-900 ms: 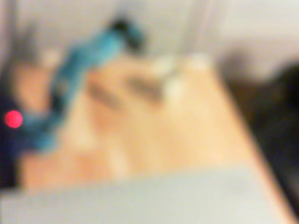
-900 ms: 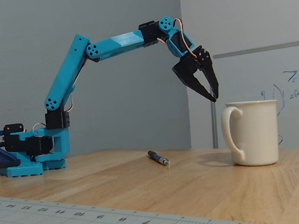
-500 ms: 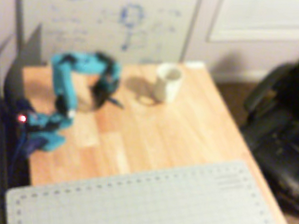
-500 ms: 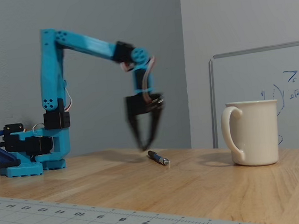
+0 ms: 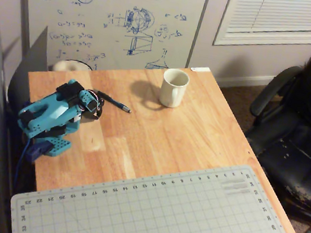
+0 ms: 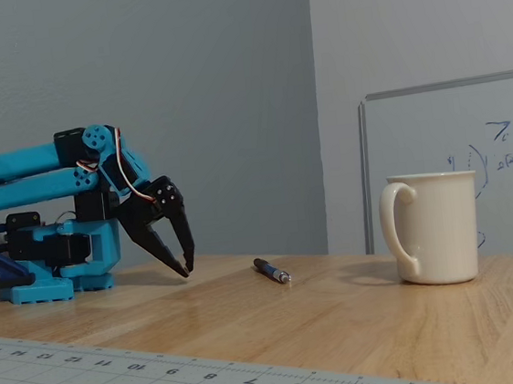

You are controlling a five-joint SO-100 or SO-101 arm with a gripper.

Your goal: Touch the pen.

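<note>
My arm sits folded low, the pen not yet touched.

On the wooden table point(image 5: 199, 127), the white mug point(image 6: 435, 226) stands well right of the pen point(image 6: 272, 271) in the fixed view; my gripper point(image 6: 186, 267), jaws slightly spread and pinching nothing, hangs near the pen's left, tips just above the wood. I judge contact remains to be made.

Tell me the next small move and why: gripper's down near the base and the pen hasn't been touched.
Probably extend the gripper low along the table toward the pen. In the fixed view its tips sit just above the wood, short of the pen, which lies between them and the mug.
</note>
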